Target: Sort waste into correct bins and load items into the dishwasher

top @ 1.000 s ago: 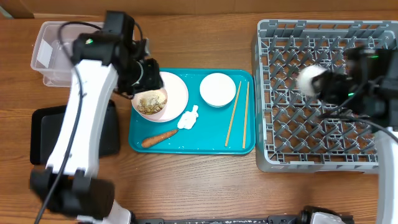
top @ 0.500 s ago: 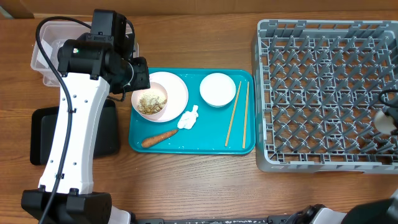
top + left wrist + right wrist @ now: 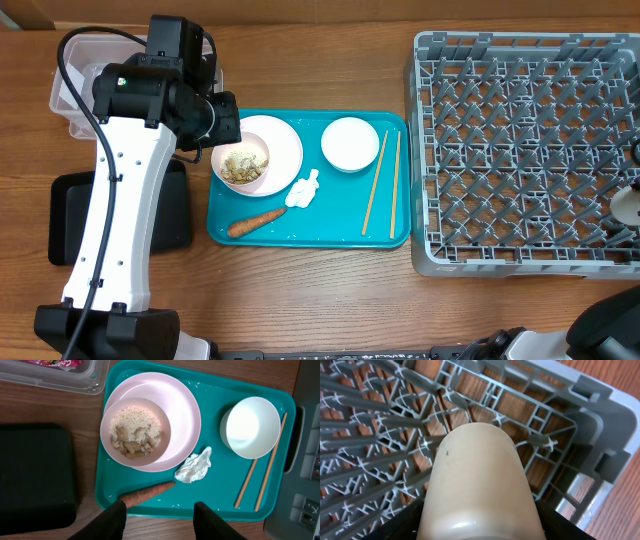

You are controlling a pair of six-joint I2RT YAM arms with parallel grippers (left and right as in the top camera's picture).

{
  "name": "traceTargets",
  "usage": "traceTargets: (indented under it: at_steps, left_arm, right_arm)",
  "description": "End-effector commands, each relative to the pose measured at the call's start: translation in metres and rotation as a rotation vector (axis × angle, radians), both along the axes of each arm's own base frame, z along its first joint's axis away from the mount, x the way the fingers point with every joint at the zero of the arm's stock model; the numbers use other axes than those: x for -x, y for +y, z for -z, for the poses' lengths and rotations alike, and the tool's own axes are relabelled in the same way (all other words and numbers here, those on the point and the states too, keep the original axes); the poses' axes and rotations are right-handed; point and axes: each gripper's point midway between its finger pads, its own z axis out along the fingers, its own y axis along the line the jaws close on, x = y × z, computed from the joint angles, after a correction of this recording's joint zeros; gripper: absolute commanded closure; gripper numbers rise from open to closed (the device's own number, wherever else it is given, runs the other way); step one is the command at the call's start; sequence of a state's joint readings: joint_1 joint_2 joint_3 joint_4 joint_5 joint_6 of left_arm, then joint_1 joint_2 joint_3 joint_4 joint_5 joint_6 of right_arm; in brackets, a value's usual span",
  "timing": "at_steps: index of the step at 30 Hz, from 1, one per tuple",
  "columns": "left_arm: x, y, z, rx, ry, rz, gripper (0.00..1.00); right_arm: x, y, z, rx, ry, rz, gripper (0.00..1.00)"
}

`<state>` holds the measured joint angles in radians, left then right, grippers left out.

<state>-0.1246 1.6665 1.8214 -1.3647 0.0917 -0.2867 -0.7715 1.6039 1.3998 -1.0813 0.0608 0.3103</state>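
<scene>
One cream cup [image 3: 477, 480] sits clamped in right pincer [image 3: 479, 527] over rack [image 3: 375, 430]; left pincer [image 3: 159, 517] part open high over rice bowl.

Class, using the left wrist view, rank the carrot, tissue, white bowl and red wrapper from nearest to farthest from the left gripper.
1. carrot, just ahead of the left gripper.
2. tissue, mid teal tray.
3. white bowl, right side.
4. red wrapper, in the tub, top left.

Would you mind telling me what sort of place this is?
Probably a mock dish-clearing station on a wooden table: a teal tray of bowls and chopsticks, a grey dish rack where the right gripper holds a cup, and a clear waste tub.
</scene>
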Motion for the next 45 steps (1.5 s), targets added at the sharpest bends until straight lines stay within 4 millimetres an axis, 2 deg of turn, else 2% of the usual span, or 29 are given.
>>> traceTargets:
  at_steps: [1,3,10,14,16,20,22,23,25,26,28,29,30,31,34,38,42,45]
  left_arm:
    - [-0.002,0.000,-0.001,-0.008,-0.004,-0.011,0.53]
    - [-0.001,0.000,-0.001,-0.008,-0.003,-0.010,0.53]
    - [-0.001,0.000,-0.001,-0.008,-0.003,-0.010,0.53]
    - [0.002,0.000,0.000,-0.010,0.010,-0.010,0.44]
    - [0.003,0.000,0.001,-0.011,0.014,-0.010,0.44]
    - [0.002,0.000,0.000,-0.011,0.013,-0.010,0.44]
    - [0.002,0.001,0.001,-0.013,0.013,-0.011,0.44]
    - [0.002,0.001,0.000,-0.013,0.012,-0.011,0.44]
    - [0.001,0.001,0.000,-0.012,0.008,-0.011,0.43]
    - [0.001,0.001,0.000,-0.012,0.006,-0.011,0.42]
    - [0.001,0.001,0.000,-0.013,0.006,-0.012,0.42]
    - [0.001,0.001,0.000,-0.013,0.006,-0.012,0.41]
    - [0.001,0.001,0.000,-0.013,0.006,-0.012,0.41]
    - [0.001,0.001,0.000,-0.017,0.007,-0.013,0.41]
    - [0.001,0.002,0.000,-0.020,0.009,-0.014,0.41]
    - [0.002,0.002,0.000,-0.020,0.010,-0.014,0.41]
    - [0.001,0.002,0.000,-0.020,0.009,-0.014,0.40]
    - [0.001,0.002,0.000,-0.021,0.009,-0.014,0.40]
  right_arm:
    - [-0.006,-0.004,0.002,-0.008,-0.013,0.006,0.52]
    - [-0.006,-0.003,0.008,-0.022,-0.001,0.005,0.51]
    - [-0.011,0.002,0.014,-0.062,-0.013,-0.008,0.27]
    - [-0.018,0.009,0.013,-0.099,-0.052,-0.026,0.24]
    - [-0.018,0.009,0.011,-0.098,-0.056,-0.026,0.24]
    - [-0.031,0.023,-0.006,-0.140,-0.158,-0.079,0.23]
    - [-0.046,0.036,-0.026,-0.165,-0.249,-0.155,0.23]
    - [-0.062,0.053,-0.051,-0.174,-0.337,-0.245,0.23]
    - [-0.076,0.077,-0.077,-0.167,-0.410,-0.373,0.23]
    - [-0.088,0.104,-0.097,-0.159,-0.455,-0.472,0.24]
    - [-0.099,0.140,-0.112,-0.138,-0.485,-0.614,0.24]
    - [-0.108,0.178,-0.120,-0.132,-0.496,-0.743,0.24]
    - [-0.112,0.198,-0.121,-0.134,-0.496,-0.812,0.24]
    - [-0.119,0.245,-0.119,-0.149,-0.481,-0.942,0.24]
    - [-0.128,0.305,-0.106,-0.135,-0.433,-1.100,0.24]
    - [-0.138,0.368,-0.078,-0.081,-0.349,-1.252,0.24]
    - [-0.145,0.414,-0.044,-0.029,-0.272,-1.349,0.24]
    - [-0.158,0.426,-0.015,0.054,-0.207,-1.335,0.24]
